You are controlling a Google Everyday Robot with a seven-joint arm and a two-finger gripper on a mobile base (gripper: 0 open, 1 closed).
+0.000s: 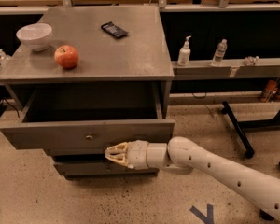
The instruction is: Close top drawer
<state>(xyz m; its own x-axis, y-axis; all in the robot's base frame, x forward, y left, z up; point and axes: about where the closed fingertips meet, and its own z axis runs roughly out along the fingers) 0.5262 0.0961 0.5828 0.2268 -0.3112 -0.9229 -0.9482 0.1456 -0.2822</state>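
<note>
The top drawer (84, 135) of the grey cabinet is pulled far out, its flat grey front facing me with a small metal knob (89, 136) at centre. The drawer's inside looks dark and empty. My gripper (111, 154) is on the end of the white arm that reaches in from the lower right. It sits just below the drawer front's lower edge, right of the knob, pointing left. Its cream fingers are drawn together at the tip with nothing between them.
On the cabinet top (130, 55) are a white bowl (34, 34), a red apple (66, 56) and a black phone (114, 30). A lower drawer front (84, 168) shows beneath. Bottles (184, 53) stand on a shelf at right. A black stand leg (235, 127) lies on the floor.
</note>
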